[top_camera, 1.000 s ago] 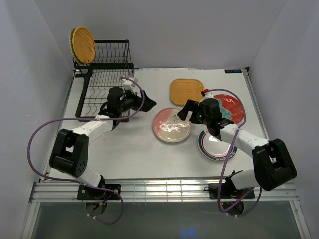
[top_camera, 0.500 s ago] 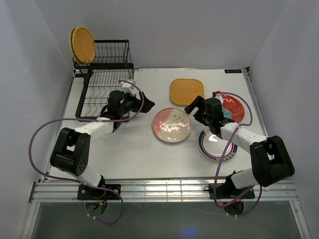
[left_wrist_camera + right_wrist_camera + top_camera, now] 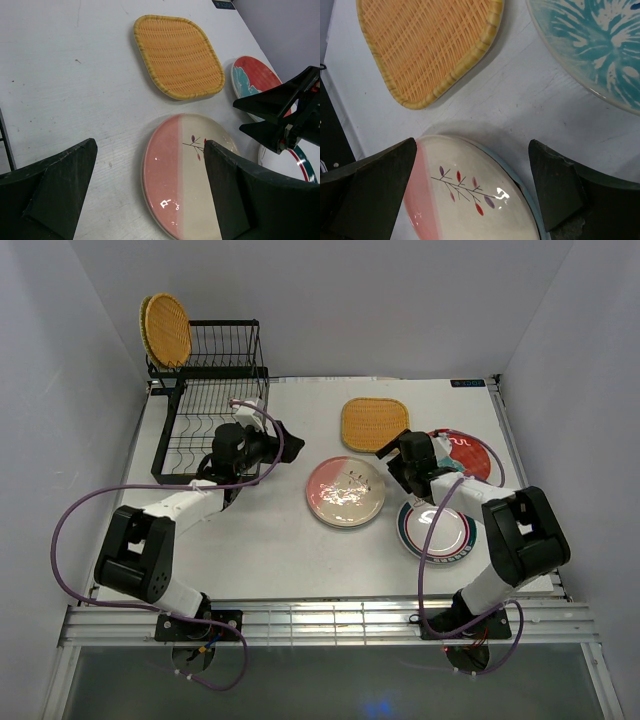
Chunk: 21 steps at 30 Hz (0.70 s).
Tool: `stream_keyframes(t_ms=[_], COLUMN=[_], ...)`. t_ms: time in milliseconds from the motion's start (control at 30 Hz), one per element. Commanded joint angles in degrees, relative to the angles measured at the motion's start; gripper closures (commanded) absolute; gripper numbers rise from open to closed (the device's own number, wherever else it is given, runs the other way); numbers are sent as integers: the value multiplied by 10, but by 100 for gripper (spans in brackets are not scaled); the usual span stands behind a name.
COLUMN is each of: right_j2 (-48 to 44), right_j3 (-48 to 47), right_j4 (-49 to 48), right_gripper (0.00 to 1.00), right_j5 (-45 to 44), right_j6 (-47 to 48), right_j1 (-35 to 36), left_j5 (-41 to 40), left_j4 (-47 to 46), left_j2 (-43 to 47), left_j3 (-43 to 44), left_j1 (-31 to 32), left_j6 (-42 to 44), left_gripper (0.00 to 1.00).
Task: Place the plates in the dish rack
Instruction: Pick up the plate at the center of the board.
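Left gripper (image 3: 282, 438) is hovering just right of the rack (image 3: 225, 340), its jaws standing wide apart with nothing between them. Right gripper (image 3: 389, 451) is hanging between the square woven plate (image 3: 374, 424) and the pink-and-white plate (image 3: 345, 491), spread open too and empty.

The overhead view is showing the rack, with the round woven plate (image 3: 167, 330) standing on edge at the left end of its raised tier. Neither wrist camera is catching that plate. The left wrist view is picking up the right gripper's black fingers beyond the pink-and-white plate. The right wrist view is showing that plate's little twig drawing up close.

I'm counting six plates. One is in the rack and five are lying flat on the table (image 3: 270, 540): the two named, another under the pink-and-white one, the red-and-teal plate (image 3: 478, 462) and the green-rimmed plate (image 3: 440, 540). The right arm is covering part of those last two. A second edge is showing behind the round woven plate; I can't tell whether it's another plate.
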State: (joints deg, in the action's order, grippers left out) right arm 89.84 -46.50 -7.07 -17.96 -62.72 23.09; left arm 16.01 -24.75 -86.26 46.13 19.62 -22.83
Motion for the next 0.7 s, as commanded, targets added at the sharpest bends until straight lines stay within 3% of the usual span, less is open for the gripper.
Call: stream_keyframes(t_ms=[0, 333, 667], right_j2=[30, 96, 189], right_j3=[-39, -71, -108], right_j4=[-1, -39, -109], right_gripper=[2, 2, 5], right_j5=[-33, -83, -60], right_j6=[-49, -117, -136], right_j1=[-2, -3, -18], left_j5=[-23, -26, -16], left_j4=[-13, -13, -12], left_j2=[32, 38, 36], left_j3=[-8, -10, -10], left_j1=[-2, -7, -10], left_j6=[-12, -19, -24], left_gripper=[2, 2, 2])
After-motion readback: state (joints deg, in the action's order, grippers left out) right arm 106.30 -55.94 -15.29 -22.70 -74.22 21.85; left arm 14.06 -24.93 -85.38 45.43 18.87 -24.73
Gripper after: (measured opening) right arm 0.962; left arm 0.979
